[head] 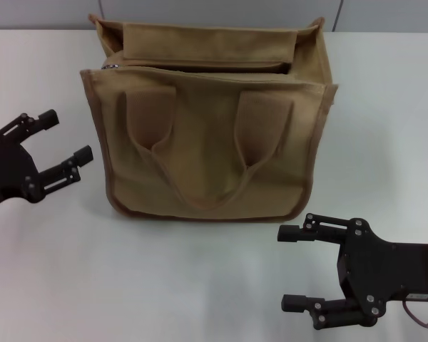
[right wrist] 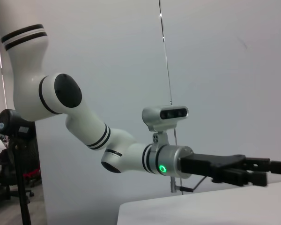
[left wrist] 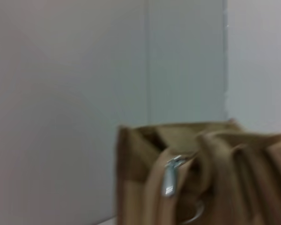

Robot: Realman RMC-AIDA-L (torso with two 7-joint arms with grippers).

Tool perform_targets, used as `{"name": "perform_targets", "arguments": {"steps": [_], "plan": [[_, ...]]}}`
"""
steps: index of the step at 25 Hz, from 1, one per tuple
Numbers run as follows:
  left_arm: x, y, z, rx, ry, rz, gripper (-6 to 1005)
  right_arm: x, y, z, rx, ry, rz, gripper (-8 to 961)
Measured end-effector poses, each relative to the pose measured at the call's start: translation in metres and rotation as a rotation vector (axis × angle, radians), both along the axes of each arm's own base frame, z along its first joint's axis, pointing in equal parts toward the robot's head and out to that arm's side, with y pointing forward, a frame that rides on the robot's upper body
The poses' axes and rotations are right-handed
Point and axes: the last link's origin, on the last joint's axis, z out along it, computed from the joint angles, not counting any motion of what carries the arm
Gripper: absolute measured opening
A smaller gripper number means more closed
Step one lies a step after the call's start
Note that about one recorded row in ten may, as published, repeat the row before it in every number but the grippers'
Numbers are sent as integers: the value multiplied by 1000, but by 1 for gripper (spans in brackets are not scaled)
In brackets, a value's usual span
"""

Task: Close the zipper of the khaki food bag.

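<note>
Khaki food bag (head: 207,153) zipper (head: 200,68) unclosed; approach step, both grippers open: left gripper (head: 65,141) nearby must reach silver pull tab (left wrist: 169,177), right gripper (head: 294,268) idle in front.

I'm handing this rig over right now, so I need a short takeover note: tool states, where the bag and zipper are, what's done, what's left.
Left tool: open, empty, beside the bag's left side.
Right tool: open, empty, low over the white table, in front of the bag's right corner.
Boxy khaki canvas food bag: upright mid-table, handles hanging down its front.
Zipper: top opening gapes; small silver metal pull tab hangs at the bag's left end.
Done: nothing gripped yet.
Left: steady the bag, grip the pull tab, draw it across to the right end.
</note>
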Motion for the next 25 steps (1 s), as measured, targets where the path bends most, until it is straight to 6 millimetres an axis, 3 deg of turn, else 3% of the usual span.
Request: {"name": "perform_targets", "arguments": {"steps": [5, 15, 19, 25], "plan": [[-6, 16, -4, 79, 31, 61, 831, -1, -2, -4, 4, 8, 3, 798], [18, 40, -22, 168, -50, 16, 830, -5, -2, -14, 1, 15, -10, 797], [24, 44, -21, 274, -122, 28, 830, -6, -2, -19, 6, 16, -9, 797], [27, 44, -24, 283, -149, 26, 829, -6, -2, -20, 7, 14, -13, 796]]}}
